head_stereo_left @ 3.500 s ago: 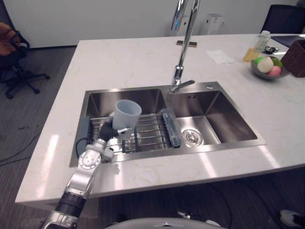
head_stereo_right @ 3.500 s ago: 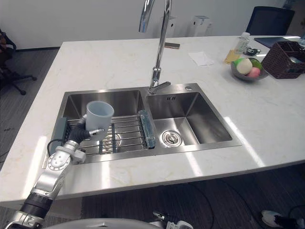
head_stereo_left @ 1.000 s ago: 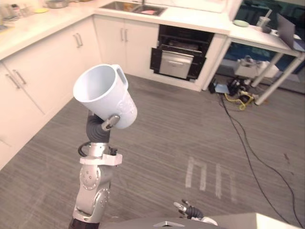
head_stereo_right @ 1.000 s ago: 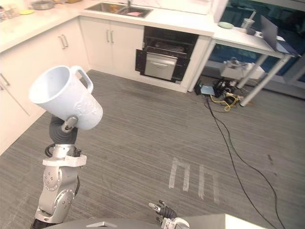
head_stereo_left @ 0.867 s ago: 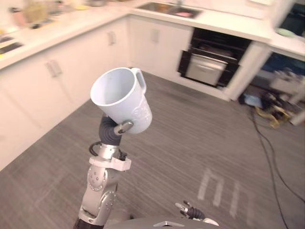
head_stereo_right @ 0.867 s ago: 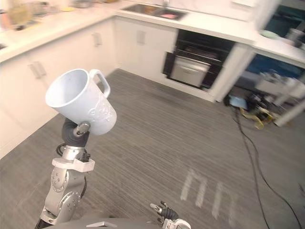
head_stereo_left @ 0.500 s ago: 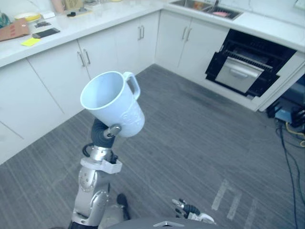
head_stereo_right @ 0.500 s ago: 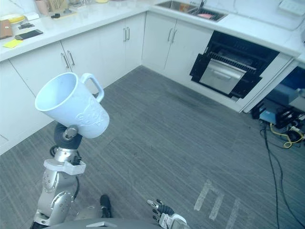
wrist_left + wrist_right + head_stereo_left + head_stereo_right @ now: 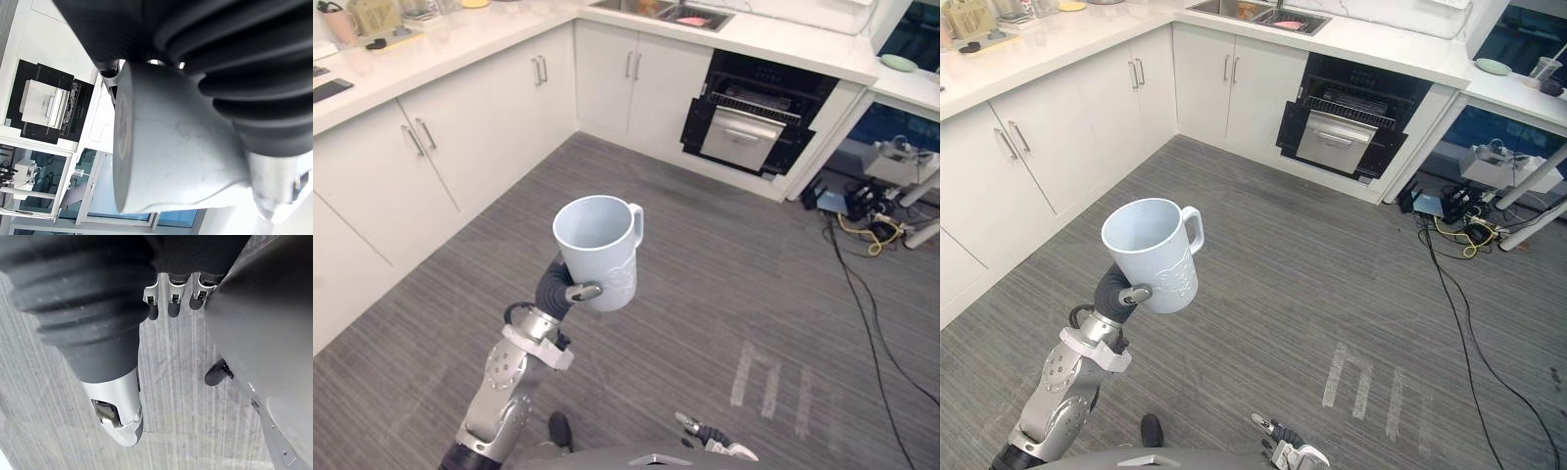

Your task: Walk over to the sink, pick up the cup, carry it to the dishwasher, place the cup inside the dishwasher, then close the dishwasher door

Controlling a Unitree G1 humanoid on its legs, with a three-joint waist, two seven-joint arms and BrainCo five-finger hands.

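Mug [image 9: 600, 247], pale blue-white and empty, held up in the centre left of the left eye view by the robot's left hand [image 9: 560, 291]. The fingers are curled round the lower part of the mug's body, one silver-tipped finger crossing its near side. In the left wrist view the side of the mug fills the space past the dark wrist cover.

The mug stands nearly upright, its long axis close to vertical. Its open mouth faces up towards the camera and its handle points to the upper right of the frame. It is probably carried raised and level like this so that it stays in sight and clear of everything while the robot walks.

Well apart from it, at the upper right, the black dishwasher [image 9: 752, 125] sits under the white counter [image 9: 783, 44], its silver-fronted door tilted open, apparently ready to take the mug. White cabinets [image 9: 431, 157] line the upper left, with grey striped floor [image 9: 705, 284] between.

The right hand [image 9: 1283, 452] hangs low at the bottom edge, fingers loosely spread and empty.
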